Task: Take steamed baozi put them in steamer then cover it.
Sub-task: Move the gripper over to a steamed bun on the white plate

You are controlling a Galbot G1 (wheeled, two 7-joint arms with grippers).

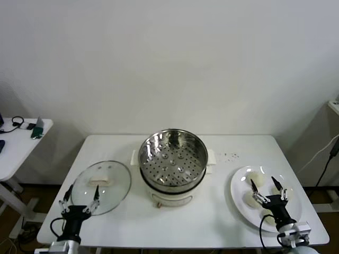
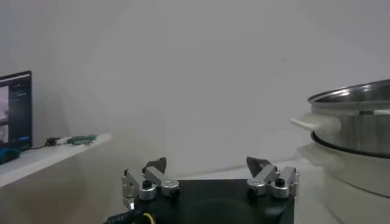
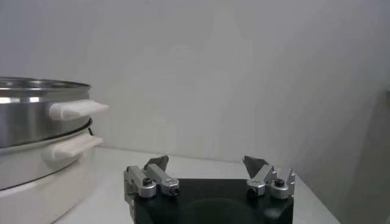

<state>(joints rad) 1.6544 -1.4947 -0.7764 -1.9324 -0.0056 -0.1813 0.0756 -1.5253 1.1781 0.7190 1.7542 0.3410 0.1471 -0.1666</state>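
The steel steamer (image 1: pixel 172 159) stands empty on its white pot base at the table's middle. It also shows in the left wrist view (image 2: pixel 356 115) and the right wrist view (image 3: pixel 36 122). Several cream-white baozi (image 1: pixel 255 177) lie on a white plate (image 1: pixel 237 185) at the right. The glass cover (image 1: pixel 101 186) lies flat on the table at the left, handle up. My left gripper (image 1: pixel 81 194) (image 2: pixel 206 162) is open and empty over the cover's near edge. My right gripper (image 1: pixel 264 183) (image 3: pixel 206 159) is open and empty above the plate, among the baozi.
The white table (image 1: pixel 122 145) ends close behind both grippers. A small side table (image 1: pixel 21 140) with cables and small items stands at the far left. A screen (image 2: pixel 15 109) shows in the left wrist view. Dark specks (image 1: pixel 230 155) lie right of the steamer.
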